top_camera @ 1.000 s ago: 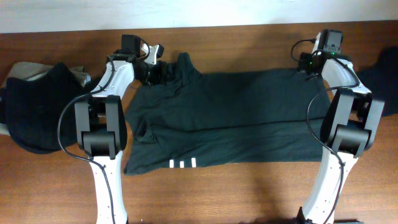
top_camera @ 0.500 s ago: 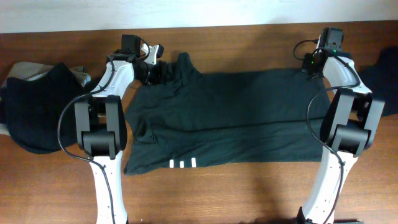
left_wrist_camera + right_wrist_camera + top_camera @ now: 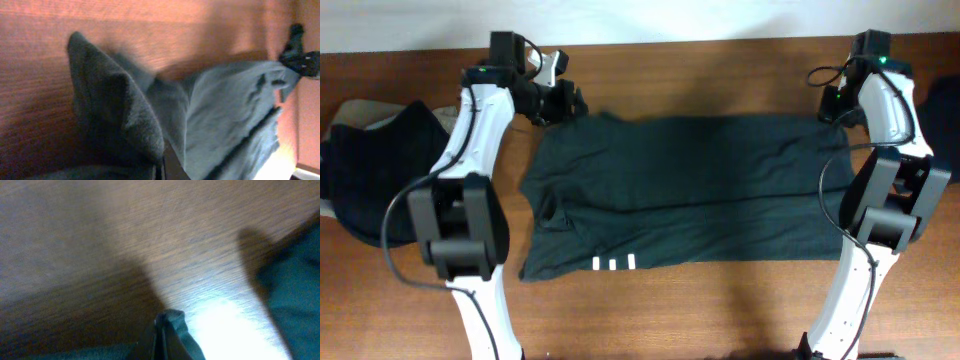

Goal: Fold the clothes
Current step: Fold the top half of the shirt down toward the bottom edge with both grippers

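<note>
Brown wooden table, white strip beyond its far edge.

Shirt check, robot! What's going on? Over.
Left gripper shut on shirt corner. Right gripper shut on other corner. Shirt's far edge lifted. Pile sits clear, left.

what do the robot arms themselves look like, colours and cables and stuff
The two match. The left arm and right arm have white link shells joined by chunky black joint housings, and a thin black cable loops loosely off each one. Each ends in a dark two-finger tip, the left pincer and right pincer. A small green light glows near the right wrist. No readable lettering.
</note>
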{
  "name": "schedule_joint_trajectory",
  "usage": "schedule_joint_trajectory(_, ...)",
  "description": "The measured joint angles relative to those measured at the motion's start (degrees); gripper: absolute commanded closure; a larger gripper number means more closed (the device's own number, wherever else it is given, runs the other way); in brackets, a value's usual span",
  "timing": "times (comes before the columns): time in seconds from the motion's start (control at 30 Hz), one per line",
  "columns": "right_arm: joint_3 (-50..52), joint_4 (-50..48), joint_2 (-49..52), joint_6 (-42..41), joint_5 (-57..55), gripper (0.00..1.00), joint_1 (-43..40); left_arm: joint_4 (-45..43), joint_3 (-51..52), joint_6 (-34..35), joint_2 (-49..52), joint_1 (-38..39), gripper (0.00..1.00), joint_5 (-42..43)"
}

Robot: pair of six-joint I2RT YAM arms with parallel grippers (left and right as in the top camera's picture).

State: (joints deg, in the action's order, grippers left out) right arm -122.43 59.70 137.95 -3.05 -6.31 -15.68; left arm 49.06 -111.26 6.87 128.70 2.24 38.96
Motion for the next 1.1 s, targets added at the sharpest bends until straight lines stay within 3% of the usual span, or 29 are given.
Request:
schedule_joint_trajectory(0.17,-10.3,20.1,-0.8,-0.2,-0.6,0.96,-1.1,16.7,-0.7,-2.2,-7.2,0.0,0.99,-2.0)
schedule_joint_trajectory(0.37,-12.0,35.6,-0.9,-1.2,0.0,0.96,-5.0,33.1,-0.7,-6.4,-7.2,0.0,1.0,-7.4)
schedule_joint_trajectory(0.53,-11.9,37.4,-1.0,-1.2,1.4,0.96,-6.3,45.4,-0.7,-11.2,-7.2,0.0,1.0,-10.4)
schedule_joint_trajectory(0.73,3.1,37.3,-5.5,-1.0,1.8,0.96,-6.9,47.3,1.9,-13.2,-7.8,2.6,1.0,-12.7)
schedule_joint_trajectory(1.1,15.1,37.1,-12.3,-1.5,2.0,0.96,-13.4,41.0,24.0,-13.3,-13.5,4.8,0.99,-16.0)
